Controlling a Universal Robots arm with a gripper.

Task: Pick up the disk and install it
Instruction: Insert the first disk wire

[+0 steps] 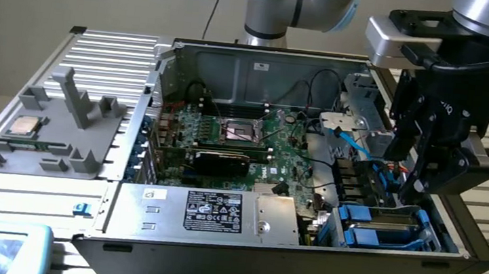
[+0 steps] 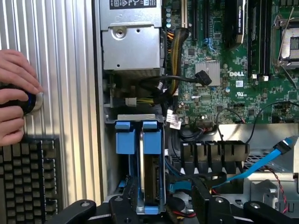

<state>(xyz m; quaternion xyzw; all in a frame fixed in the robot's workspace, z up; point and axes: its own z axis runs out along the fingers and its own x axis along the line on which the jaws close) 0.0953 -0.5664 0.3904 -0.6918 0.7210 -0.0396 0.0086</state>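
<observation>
Robot lab: open PC case on alu bench, UR arm.

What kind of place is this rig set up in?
Probably a robotics lab bench for computer assembly: an opened PC case on a ribbed metal table, a grey parts fixture, a person's hand beside a keyboard.

A ribbed silver metal surface carries everything. An open computer case stands on it directly beneath the gripper. A grey plastic fixture lies on the far side of the case, well apart from the gripper. To the gripper's side, next to the case, lie a black keyboard and a round knob under a person's hands.
</observation>
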